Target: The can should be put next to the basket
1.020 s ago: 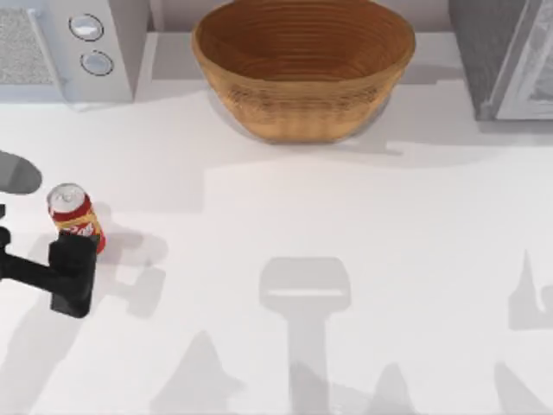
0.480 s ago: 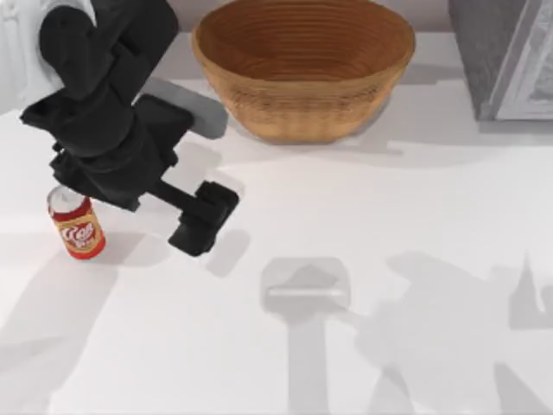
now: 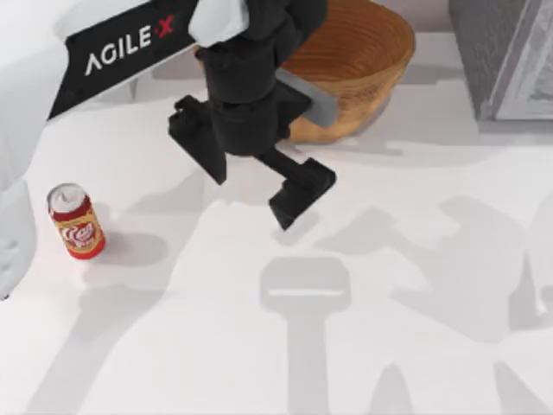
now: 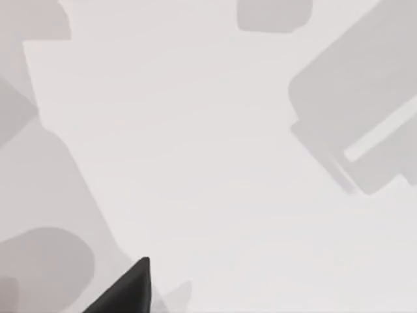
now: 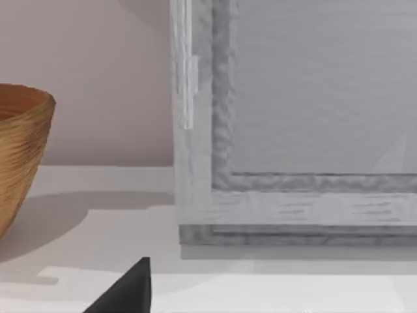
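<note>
A rendered tabletop scene with the look of a kitchen counter. A plain white table runs back to a pale pinkish wall. At the back right stands a grey cabinet-like box with a framed door, much like an oven or a microwave. A woven wicker basket sits at the back of the table and a red soda can stands near the left side, both ordinary household things. The flat surfaces and sharp-edged shadows mark it as a simulation.
</note>
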### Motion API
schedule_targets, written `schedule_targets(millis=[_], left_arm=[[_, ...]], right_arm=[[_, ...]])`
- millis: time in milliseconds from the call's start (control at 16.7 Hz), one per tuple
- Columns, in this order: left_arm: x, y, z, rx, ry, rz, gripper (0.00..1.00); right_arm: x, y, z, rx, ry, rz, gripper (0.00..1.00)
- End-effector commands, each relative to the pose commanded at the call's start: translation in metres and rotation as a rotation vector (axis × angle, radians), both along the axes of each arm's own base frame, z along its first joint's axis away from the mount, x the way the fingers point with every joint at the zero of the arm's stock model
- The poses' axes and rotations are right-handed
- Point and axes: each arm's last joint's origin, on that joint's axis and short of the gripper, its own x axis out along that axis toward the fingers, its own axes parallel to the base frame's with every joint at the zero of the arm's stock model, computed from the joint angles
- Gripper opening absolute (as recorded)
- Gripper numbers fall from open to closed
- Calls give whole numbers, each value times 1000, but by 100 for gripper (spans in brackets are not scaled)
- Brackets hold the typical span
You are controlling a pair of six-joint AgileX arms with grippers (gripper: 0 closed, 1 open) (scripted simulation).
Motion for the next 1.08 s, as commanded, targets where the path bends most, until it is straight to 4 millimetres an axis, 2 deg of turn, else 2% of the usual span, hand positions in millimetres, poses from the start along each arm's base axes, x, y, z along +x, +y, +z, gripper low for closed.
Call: schedule_targets(millis=[180, 300, 720, 840, 1080], left_arm=[[11, -20, -3, 25, -30, -29, 100], [14, -26, -3, 32, -44, -37, 100], [15, -25, -3, 31, -48, -34, 100], [15, -27, -13, 33, -47, -39, 100], [15, -27, -46, 33, -47, -39, 100]], right_arm=[[0, 0, 0, 0, 0, 0, 100], [0, 0, 0, 0, 0, 0, 100], [0, 0, 0, 0, 0, 0, 100], [0, 0, 0, 0, 0, 0, 100], [0, 0, 0, 0, 0, 0, 100]])
